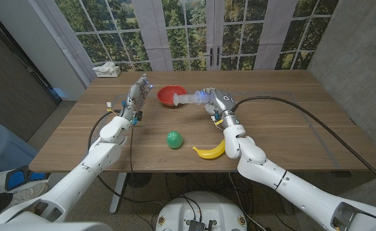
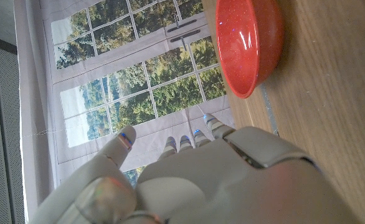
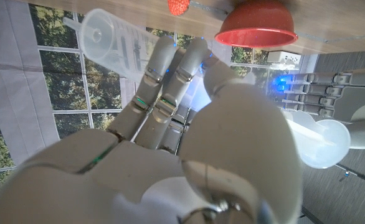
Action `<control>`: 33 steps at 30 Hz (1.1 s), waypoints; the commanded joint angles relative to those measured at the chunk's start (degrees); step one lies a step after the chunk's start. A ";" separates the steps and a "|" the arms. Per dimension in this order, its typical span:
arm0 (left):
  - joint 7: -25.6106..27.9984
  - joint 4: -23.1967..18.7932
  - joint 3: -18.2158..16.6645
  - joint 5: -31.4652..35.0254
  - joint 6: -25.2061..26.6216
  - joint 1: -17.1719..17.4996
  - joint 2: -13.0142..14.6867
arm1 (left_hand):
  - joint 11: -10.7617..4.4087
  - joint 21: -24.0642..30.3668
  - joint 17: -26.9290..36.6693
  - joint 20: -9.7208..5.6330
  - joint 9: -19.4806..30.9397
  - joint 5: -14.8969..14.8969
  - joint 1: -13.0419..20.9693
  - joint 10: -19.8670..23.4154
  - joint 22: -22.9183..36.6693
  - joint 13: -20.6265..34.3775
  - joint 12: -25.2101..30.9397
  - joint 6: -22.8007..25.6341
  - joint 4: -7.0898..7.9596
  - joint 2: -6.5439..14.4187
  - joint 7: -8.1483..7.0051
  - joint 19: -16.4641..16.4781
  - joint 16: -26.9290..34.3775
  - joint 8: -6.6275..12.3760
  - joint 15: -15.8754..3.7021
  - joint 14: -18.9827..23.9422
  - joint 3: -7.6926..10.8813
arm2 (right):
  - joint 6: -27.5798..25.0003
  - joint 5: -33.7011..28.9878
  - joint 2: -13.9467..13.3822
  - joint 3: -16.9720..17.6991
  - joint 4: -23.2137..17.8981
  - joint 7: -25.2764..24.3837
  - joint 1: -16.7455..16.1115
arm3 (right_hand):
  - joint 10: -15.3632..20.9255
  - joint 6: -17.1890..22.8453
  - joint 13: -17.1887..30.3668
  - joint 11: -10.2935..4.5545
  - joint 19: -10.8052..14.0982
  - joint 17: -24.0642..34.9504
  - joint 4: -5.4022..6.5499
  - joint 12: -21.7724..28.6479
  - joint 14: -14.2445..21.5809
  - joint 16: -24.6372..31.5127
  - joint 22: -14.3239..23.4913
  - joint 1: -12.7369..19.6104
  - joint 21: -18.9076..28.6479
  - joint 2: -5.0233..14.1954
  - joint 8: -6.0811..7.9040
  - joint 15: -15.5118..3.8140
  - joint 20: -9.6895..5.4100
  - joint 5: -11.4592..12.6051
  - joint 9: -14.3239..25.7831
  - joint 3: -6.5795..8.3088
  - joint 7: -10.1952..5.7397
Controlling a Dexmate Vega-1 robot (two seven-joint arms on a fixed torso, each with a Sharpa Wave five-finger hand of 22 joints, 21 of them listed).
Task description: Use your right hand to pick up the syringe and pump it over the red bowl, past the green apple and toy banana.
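Your right hand (image 1: pixel 216 101) grips the syringe (image 1: pixel 189 99), fingers wrapped round the clear barrel; the right wrist view confirms the barrel (image 3: pixel 117 38) crossing the fingers (image 3: pixel 164 81). The syringe is off the table, lying roughly level. Its long axis runs from the hand toward the robot's left, and the free end reaches the near rim of the red bowl (image 1: pixel 170 95). Whether that end is fully over the bowl's hollow cannot be told from the head view.

The coming move turns on that one relation: the bowl lies just past the syringe's free end, along the barrel's own axis. Judged from this, a short advance along that axis would bring the plunger end, not the tip, over the bowl. In the right wrist view a rounded clear end (image 3: pixel 322 140) lies near the thumb; whether the thumb bears on it cannot be told.

The green apple (image 1: pixel 173 139) and toy banana (image 1: pixel 210 151) lie nearer the robot, well behind the hand.

Your left hand (image 1: pixel 135 96) stands beside the bowl, fingers extended and holding nothing.

No brand, label or legible writing can be read; markings on the barrel are too blurred.
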 commanded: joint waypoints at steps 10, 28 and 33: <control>3.67 -5.28 -2.30 0.92 -2.49 5.39 1.33 | -0.07 0.07 0.08 -4.88 0.32 0.41 -0.53 -0.26 0.13 0.23 0.35 0.29 -0.54 3.10 0.09 0.37 0.14 0.24 -2.99 -3.03 0.03 | 5.06 3.53 3.95 -2.20 2.77 -6.83 1.75 | 17.98 19.15 3.70 2.97 0.29 0.59 0.17 4.45 0.45 0.53 0.04 3.21 0.71 2.91 0.09 0.15 -5.57 0.33 -0.01 -0.18 4.78; 10.43 -12.82 -5.32 3.81 -1.47 11.93 3.81 | -0.35 0.09 0.07 -4.41 0.32 0.34 -0.58 0.04 0.12 0.23 0.44 0.65 -0.91 2.85 -0.01 0.51 0.22 0.34 -2.94 -2.67 -0.12 | 10.79 5.37 5.65 -3.58 6.00 -9.02 3.65 | 18.51 19.41 3.80 3.13 0.25 0.95 0.13 3.95 0.64 0.61 -0.02 3.59 1.26 2.81 -0.08 0.17 -5.59 0.33 -0.27 -0.32 4.84; 11.47 -13.36 -5.96 4.60 -2.32 12.90 3.62 | -0.32 0.11 0.07 -4.38 0.32 0.32 -0.59 0.12 0.12 0.23 0.46 0.70 -0.97 2.80 0.07 0.57 0.24 0.34 -2.81 -2.58 -0.15 | 12.27 5.82 6.31 -3.95 7.28 -9.15 4.48 | 18.67 19.58 4.00 3.16 0.21 1.02 0.12 3.96 0.67 0.61 -0.03 3.66 1.37 2.77 -0.08 0.15 -5.60 0.33 -0.32 -0.36 4.85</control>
